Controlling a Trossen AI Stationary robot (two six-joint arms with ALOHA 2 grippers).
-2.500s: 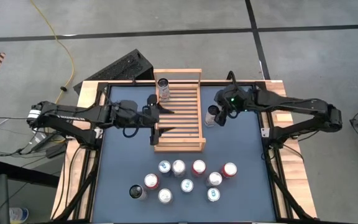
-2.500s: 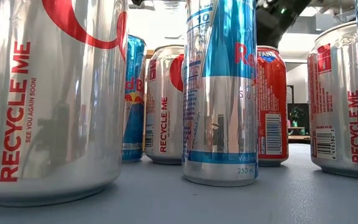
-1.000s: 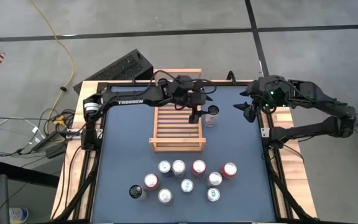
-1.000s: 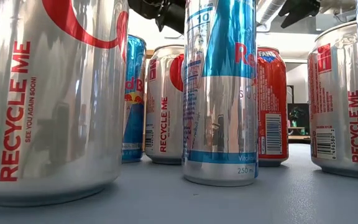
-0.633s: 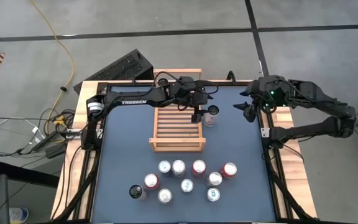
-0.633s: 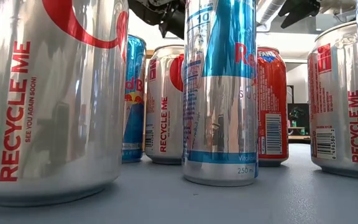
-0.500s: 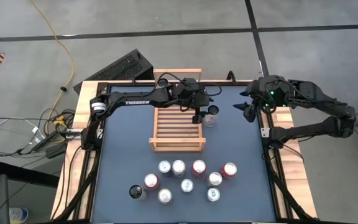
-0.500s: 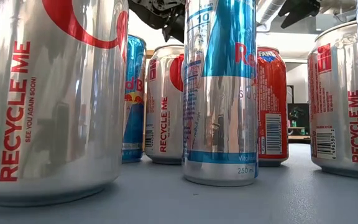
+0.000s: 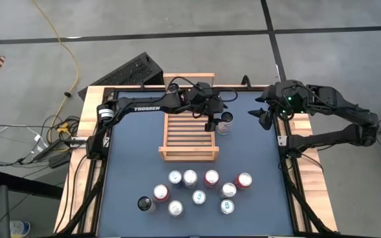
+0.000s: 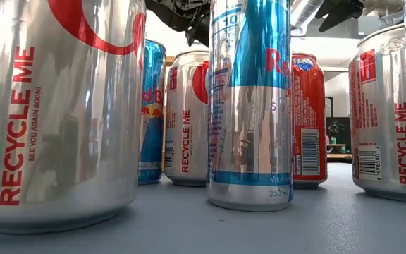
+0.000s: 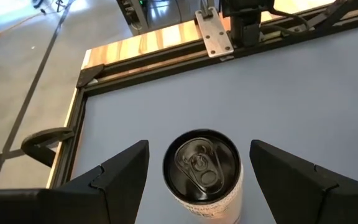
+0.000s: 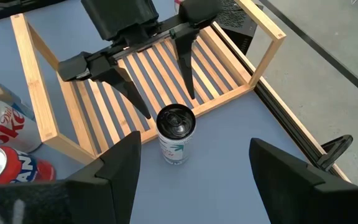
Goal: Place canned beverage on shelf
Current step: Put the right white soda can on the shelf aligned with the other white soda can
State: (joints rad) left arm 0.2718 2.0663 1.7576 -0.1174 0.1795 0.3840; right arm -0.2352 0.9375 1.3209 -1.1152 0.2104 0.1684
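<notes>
Beside the shelf's (image 9: 189,119) right edge, the left pincer (image 9: 218,123) hung open astride the standing can (image 9: 225,121), and should descend centred before closing; the right pincer (image 9: 264,116) waited open near the bench's right edge.

Nearest can (image 10: 55,113) reads "RECYCLE ME"; left arm (image 9: 144,109) reads "TROSSEN".
</notes>
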